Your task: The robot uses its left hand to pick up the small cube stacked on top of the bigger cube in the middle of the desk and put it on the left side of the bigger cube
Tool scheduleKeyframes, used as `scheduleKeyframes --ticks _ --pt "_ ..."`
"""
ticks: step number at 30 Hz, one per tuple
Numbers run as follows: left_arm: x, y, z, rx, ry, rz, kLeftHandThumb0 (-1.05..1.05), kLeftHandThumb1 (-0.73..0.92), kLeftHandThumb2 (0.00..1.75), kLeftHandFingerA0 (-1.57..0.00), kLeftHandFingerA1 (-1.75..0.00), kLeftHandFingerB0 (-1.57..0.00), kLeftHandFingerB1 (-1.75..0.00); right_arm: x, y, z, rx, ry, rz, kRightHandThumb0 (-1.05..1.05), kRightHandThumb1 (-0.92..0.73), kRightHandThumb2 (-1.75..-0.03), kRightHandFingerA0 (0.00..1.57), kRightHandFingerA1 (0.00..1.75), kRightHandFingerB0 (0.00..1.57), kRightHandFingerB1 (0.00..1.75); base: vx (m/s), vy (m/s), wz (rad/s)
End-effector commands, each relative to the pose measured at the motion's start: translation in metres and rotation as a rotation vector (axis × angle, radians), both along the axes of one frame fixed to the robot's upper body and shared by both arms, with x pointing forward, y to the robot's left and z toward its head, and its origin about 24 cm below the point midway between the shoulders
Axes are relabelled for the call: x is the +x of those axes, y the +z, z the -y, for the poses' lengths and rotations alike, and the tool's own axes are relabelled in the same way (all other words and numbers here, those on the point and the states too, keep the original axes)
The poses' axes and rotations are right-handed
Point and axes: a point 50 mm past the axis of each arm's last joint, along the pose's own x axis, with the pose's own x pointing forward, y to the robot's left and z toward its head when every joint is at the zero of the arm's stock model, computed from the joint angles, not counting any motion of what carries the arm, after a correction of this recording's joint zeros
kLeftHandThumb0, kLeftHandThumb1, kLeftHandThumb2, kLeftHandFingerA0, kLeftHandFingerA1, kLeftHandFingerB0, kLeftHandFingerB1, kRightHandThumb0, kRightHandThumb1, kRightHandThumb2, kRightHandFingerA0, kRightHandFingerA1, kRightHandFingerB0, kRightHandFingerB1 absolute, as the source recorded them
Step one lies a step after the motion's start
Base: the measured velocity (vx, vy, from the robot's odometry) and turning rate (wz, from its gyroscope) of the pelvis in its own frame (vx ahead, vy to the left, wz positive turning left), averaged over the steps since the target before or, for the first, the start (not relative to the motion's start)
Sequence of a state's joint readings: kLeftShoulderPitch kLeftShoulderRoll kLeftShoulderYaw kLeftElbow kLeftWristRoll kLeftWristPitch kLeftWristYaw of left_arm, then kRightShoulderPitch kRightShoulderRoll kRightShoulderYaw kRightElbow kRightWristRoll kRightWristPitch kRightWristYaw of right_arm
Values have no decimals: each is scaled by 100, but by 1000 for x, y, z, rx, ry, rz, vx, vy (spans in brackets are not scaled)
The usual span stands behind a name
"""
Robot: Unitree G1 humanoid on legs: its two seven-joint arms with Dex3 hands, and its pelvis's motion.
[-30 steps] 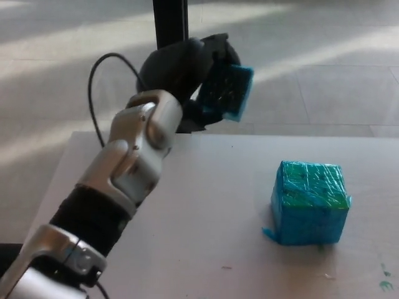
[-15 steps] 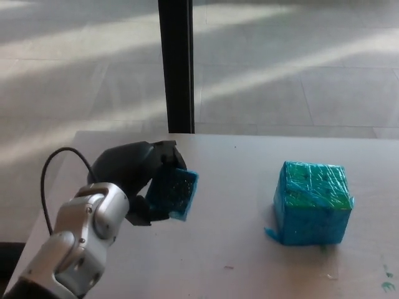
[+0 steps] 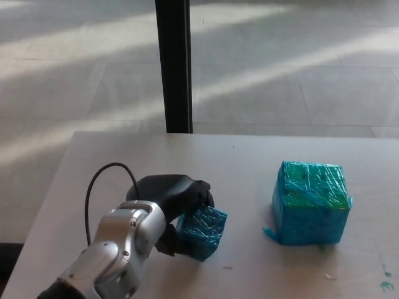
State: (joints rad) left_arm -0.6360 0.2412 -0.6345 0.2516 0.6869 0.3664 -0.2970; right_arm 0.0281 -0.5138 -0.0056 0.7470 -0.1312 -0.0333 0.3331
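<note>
The left hand (image 3: 177, 202) grips the small cube (image 3: 202, 232), fingers closed around it, low on the desk (image 3: 237, 168) (whether it touches the top is unclear). It sits left of the big cube (image 3: 310, 202), well apart.

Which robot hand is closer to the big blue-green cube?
Left. The black left hand sits on the desk to the left of the big blue-green taped cube, apart from it, holding the small blue-green cube. The right hand isn't in view.
</note>
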Motion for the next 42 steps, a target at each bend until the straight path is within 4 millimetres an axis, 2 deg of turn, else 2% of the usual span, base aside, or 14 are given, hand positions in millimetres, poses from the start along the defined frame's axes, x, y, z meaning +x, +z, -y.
scheduleKeyframes --ticks 1,5,6,8,9,12,19,28,30,33,34,35,41,42 --pt "7 8 -17 336 62 -164 -56 35 76 -30 -72 -62 -68 0 4 7 -17 -8 -15 -87 -68 -63 53 91 57 69 0 0 0" --pt "9 9 -20 391 80 -256 -70 40 81 -24 -69 -27 -51 0 4 7 -28 1 -24 -86 -70 -64 52 89 55 67 0 0 0" --pt "9 10 -20 400 76 -275 -74 46 55 -18 -73 -23 -35 -1 5 6 -23 0 -23 -80 -51 -106 54 82 49 69 0 0 0" --pt "10 11 -21 415 76 -326 -89 46 60 0 -20 0 -30 -1 5 6 -20 2 -16 -87 -70 -63 53 89 54 67 0 0 0" --pt "10 12 -21 417 78 -353 -76 39 87 0 -20 -5 -5 -2 4 6 -10 -6 -14 -86 -52 -106 55 84 49 69 0 0 0" --pt "10 14 -19 420 72 -392 -94 40 75 0 0 0 -6 -2 3 7 -8 -19 -14 -85 -70 -60 52 91 55 69 0 0 0" --pt "13 28 -24 260 63 -375 -104 52 58 0 0 0 0 -3 3 9 -17 -28 -18 -82 -50 -105 57 86 47 70 0 0 0" --pt "12 71 -38 -43 49 -179 -102 61 59 0 0 0 0 -7 0 10 -5 -31 -29 -87 -67 -59 55 97 54 73 0 0 0" --pt "4 102 -69 -265 114 -74 -105 59 104 0 -14 0 0 -8 1 9 -15 -21 -20 -89 -47 -96 57 88 54 73 0 0 0" --pt "-3 110 -89 -351 139 -13 -105 76 64 0 0 0 0 -11 1 12 -13 -27 -23 -89 -68 -59 55 95 54 72 0 0 0" --pt "-11 119 -116 -443 192 43 -105 65 112 0 -21 0 0 -12 0 13 -6 -38 -36 -88 -48 -104 57 88 48 71 0 0 0" --pt "-16 122 -130 -472 216 77 -105 71 113 0 -20 0 0 -13 0 13 -3 -43 -36 -89 -67 -61 54 93 54 71 0 0 0" --pt "-61 119 -200 -686 445 175 -96 70 115 -9 -58 0 -12 -17 0 16 -6 -31 -44 -87 -68 -58 54 95 56 72 0 0 0" --pt "-68 111 -211 -687 492 173 -100 92 76 -48 -60 0 -18 -16 1 16 -9 -25 -43 -89 -68 -60 54 95 57 73 0 0 0"
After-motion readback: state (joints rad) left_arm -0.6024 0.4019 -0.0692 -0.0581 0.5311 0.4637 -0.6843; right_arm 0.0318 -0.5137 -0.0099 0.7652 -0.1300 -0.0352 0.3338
